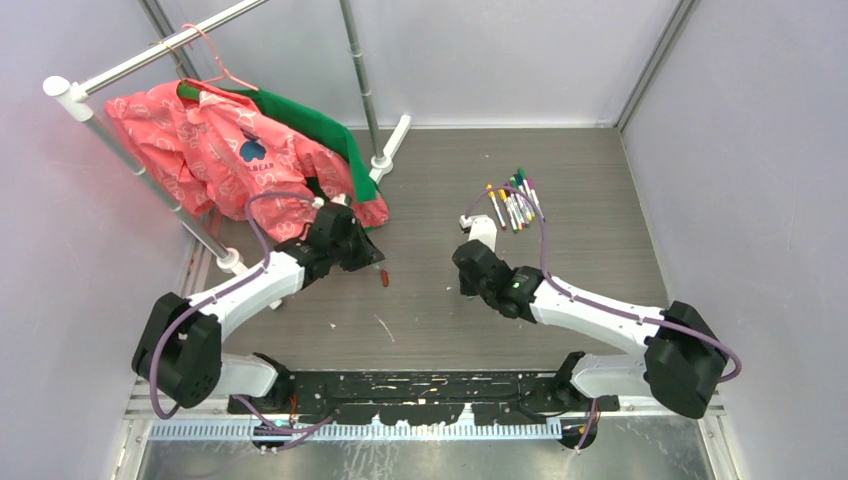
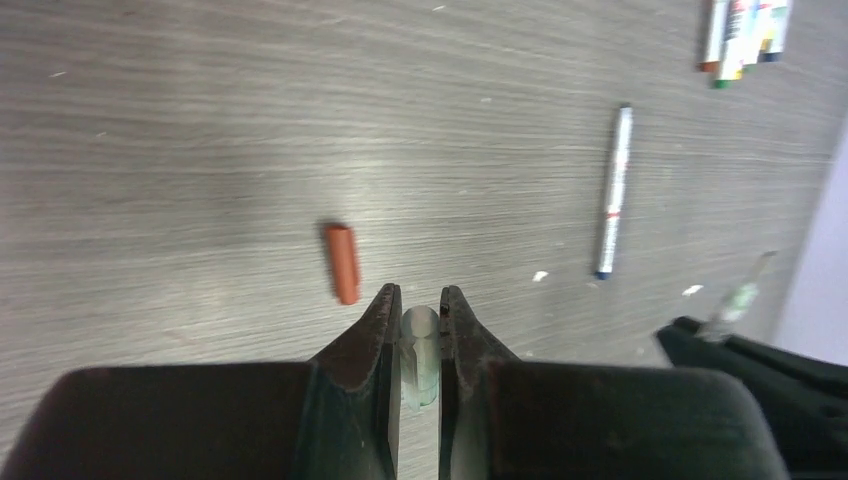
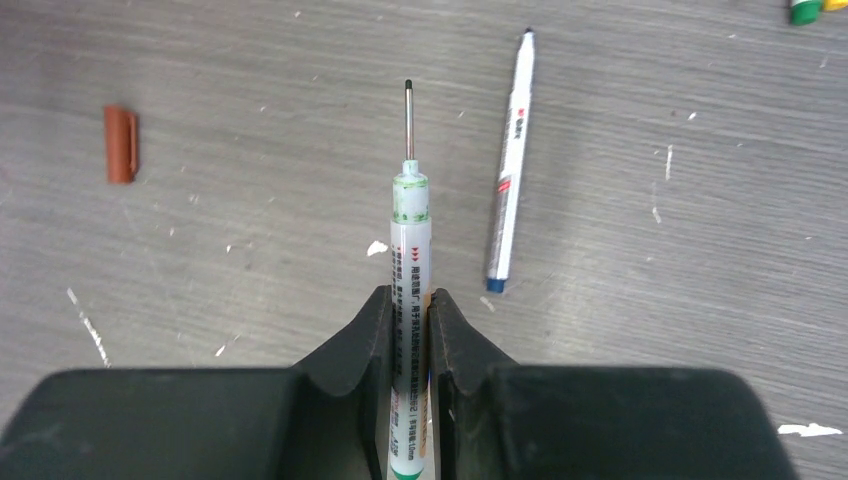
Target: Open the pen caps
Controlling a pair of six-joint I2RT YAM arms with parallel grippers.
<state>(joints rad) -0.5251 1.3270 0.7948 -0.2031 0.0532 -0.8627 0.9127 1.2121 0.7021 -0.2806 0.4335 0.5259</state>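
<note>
Left gripper point(image 2: 419, 300): pinching translucent greenish cap point(image 2: 420, 345) | Right gripper point(image 3: 408, 300): clamped on slim white pen point(image 3: 412, 250), needle tip bare | Orange tubular cap point(image 2: 343, 262): centre-left, lying on grey woodgrain table point(image 2: 200, 120)

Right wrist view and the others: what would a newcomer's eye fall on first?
The right tool grips an uncapped pen, its thin bare tip pointing away. The left tool is shut on a pale cap, with an orange cap lying loose nearby. In the top view, a pink garment hangs at far left.
</note>
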